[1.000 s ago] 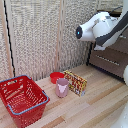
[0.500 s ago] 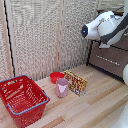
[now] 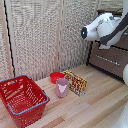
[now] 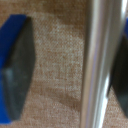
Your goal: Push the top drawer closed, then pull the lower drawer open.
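In the wrist view my gripper (image 4: 70,65) is open against a brown woven-textured drawer front (image 4: 55,30). A slim silver bar handle (image 4: 100,60) runs between the two blue-backed fingers (image 4: 15,65), much closer to one finger than to the other. In the exterior view the white arm (image 3: 102,27) reaches to the upper part of the dark-brown cabinet (image 3: 120,67) at the exterior view's right, about level with the top drawer; its wrist hides the gripper and that drawer's handle. Below it the lower drawer (image 3: 107,60) shows its silver bar handle and looks flush with the cabinet.
A red plastic basket (image 3: 22,97) stands on the wooden floor at the exterior view's left. A pink cup (image 3: 62,87), a red bowl (image 3: 56,77) and a colourful box (image 3: 75,82) sit in the middle. Woven screen panels (image 3: 40,35) form the back wall.
The arm has shifted slightly toward the cabinet at the exterior view's right over the last second. The things on the floor have not moved.
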